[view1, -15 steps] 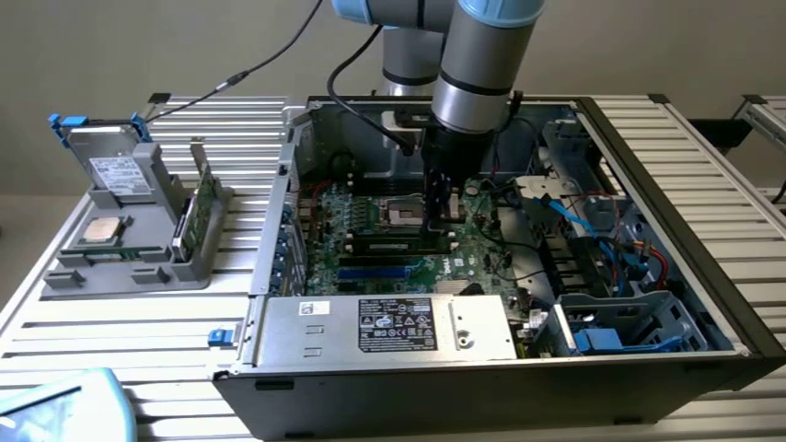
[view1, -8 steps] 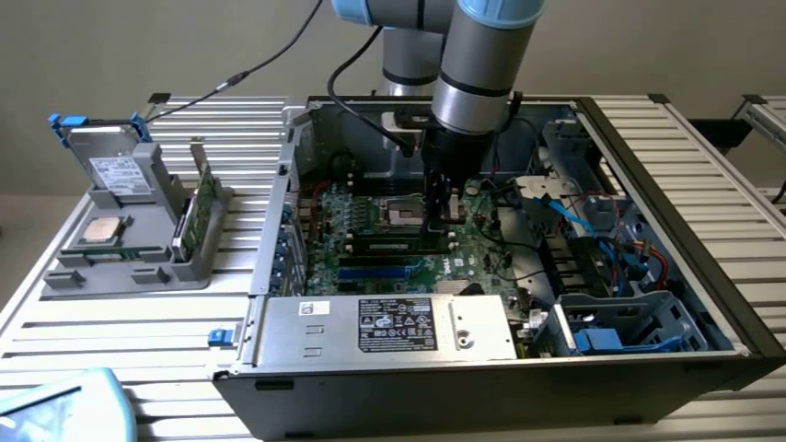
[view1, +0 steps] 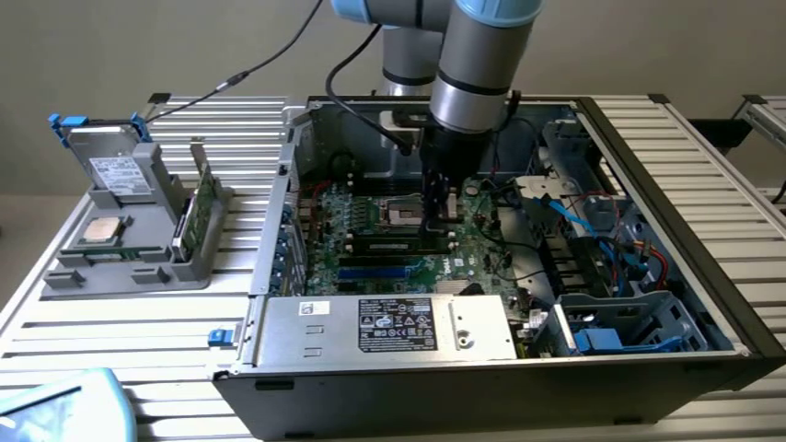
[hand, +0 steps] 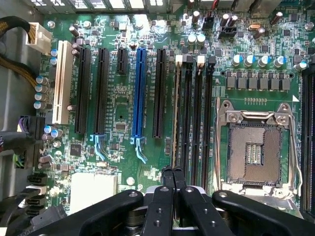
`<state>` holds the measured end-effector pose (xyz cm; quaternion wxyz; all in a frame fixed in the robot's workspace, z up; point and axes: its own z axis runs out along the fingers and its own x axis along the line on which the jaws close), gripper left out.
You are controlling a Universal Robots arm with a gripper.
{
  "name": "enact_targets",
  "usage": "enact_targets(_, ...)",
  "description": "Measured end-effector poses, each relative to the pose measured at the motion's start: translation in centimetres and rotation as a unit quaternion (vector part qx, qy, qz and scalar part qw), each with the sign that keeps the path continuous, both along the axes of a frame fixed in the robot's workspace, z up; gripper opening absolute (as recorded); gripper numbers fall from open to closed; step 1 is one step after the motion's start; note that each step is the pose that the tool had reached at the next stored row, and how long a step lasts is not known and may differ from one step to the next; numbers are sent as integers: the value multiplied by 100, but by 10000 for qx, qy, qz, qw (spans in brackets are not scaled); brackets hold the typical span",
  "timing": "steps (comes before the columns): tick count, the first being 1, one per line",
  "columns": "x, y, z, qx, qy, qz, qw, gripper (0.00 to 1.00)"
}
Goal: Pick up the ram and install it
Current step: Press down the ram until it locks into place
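Case: the computer case (view1: 724, 304) is lying on its side with the panel off. I take it this is so the arm can come straight down onto the motherboard (hand: 123, 108).

Parts stand: a grey holder tray (view1: 123, 267) is sitting well apart from the case, on the exterior view's left. It is keeping a green card (view1: 197, 216) with a metal bracket upright on edge, which looks meant for an easy pinch. A square processor chip (view1: 102, 232) is lying flat beside the card.

Ram: the ram (hand: 175, 113) is showing edge-on as a thin pale line in the memory slot (hand: 197, 123) bank, in the channel nearest the long expansion slots. It seems to be standing in that slot, but I cannot tell whether it is seated fully.

Socket: the processor socket (hand: 256, 147) is sitting open and empty just beside the memory bank.

Gripper: the gripper (hand: 172, 172) is reaching down inside the case (view1: 436, 219) with its fingers pinched fully together and nothing between them. The tips are hovering over, or bearing on, the near end of the ram. Closed like this, they are probably acting as a pushing tool rather than a clamp.

Contact: I cannot confirm it from either view.
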<state>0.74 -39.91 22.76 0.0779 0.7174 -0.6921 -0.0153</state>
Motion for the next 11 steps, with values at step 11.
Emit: enact_targets(11, -236, 0, 58, -1, 0, 0, 10000, 10)
